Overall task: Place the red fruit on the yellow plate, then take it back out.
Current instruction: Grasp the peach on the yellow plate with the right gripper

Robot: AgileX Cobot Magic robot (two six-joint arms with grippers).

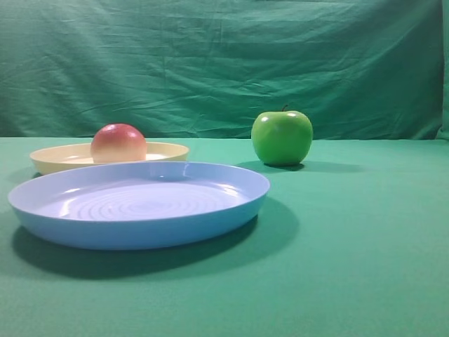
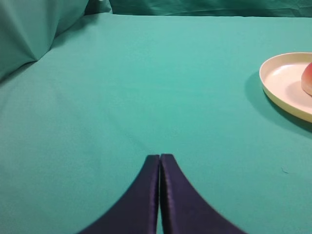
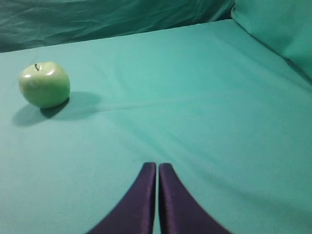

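Exterior high: red fruit (image 1: pixel 118 143) is sitting on the yellow plate (image 1: pixel 172 150), mid-left of frame, behind the blue plate (image 1: pixel 140 203). Green apple (image 1: pixel 282 137) is standing right of centre on the counter (image 1: pixel 365 246). No arms showing here. Placing looks done; taking it back out is pending.

Fruit is looking smooth, round, rigid, probably light and a bit slippery, so I'd be pinching across its widest middle, coming from above.

Left wrist: left claw (image 2: pixel 160 157) is sitting fully closed, tips pressed together, holding nothing, over bare cloth. Plate edge plus a sliver of fruit are showing at far right.

Right wrist: right claw (image 3: pixel 157 165) is closed too, empty; apple at upper left, well apart.
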